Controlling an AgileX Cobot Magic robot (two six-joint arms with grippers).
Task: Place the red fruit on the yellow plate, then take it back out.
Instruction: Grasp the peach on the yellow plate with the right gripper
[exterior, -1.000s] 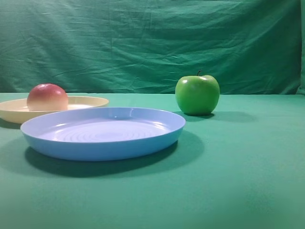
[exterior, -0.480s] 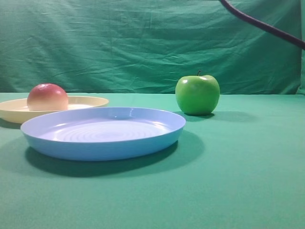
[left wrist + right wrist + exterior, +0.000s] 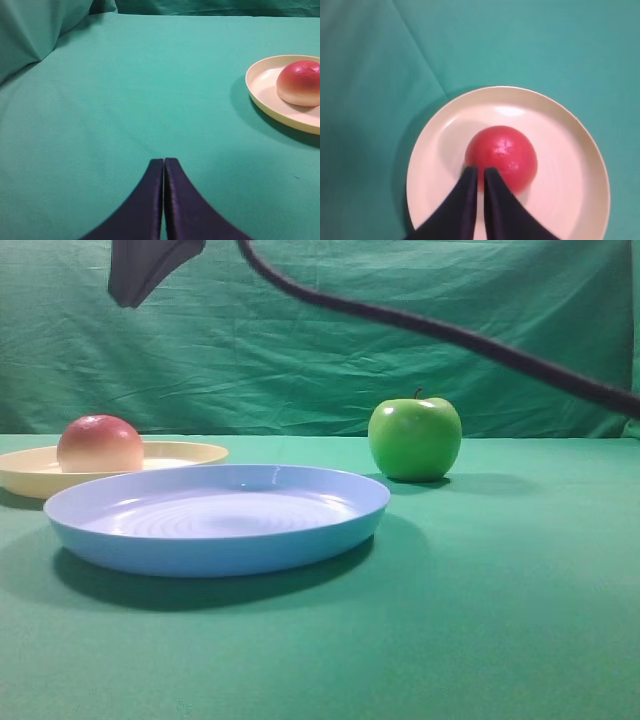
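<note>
I am seeing the right gripper (image 3: pixel 480 171) hanging above the red fruit (image 3: pixel 502 156), which is sitting on the yellow plate (image 3: pixel 570 190); its jaws are parted by a thin gap. The left gripper (image 3: pixel 164 161) is showing its jaws pressed together, the plate lying ahead to their right.

Two plates: one yellow plate (image 3: pixel 190 452) far left, one blue plate (image 3: pixel 215 518) near. Two fruits: one red fruit (image 3: pixel 99 444), one green apple (image 3: pixel 414 438). Seemingly one cable (image 3: pixel 450 335).

Red fruit (image 3: pixel 502 156): smooth skin, soft sheen with small highlights.
Yellow plate (image 3: pixel 570 135): plastic-looking, smooth, semi-gloss.
Blue plate (image 3: pixel 215 545): plastic-looking, glossy, faint concentric rings inside.
Green apple (image 3: pixel 414 438): smooth, shiny, waxy.
Tabletop (image 3: pixel 500 620): green cloth, matt.
Backdrop (image 3: pixel 330 360): green cloth, matt, creased.
Right hand (image 3: pixel 480 175) fingers: dark, matt.
</note>
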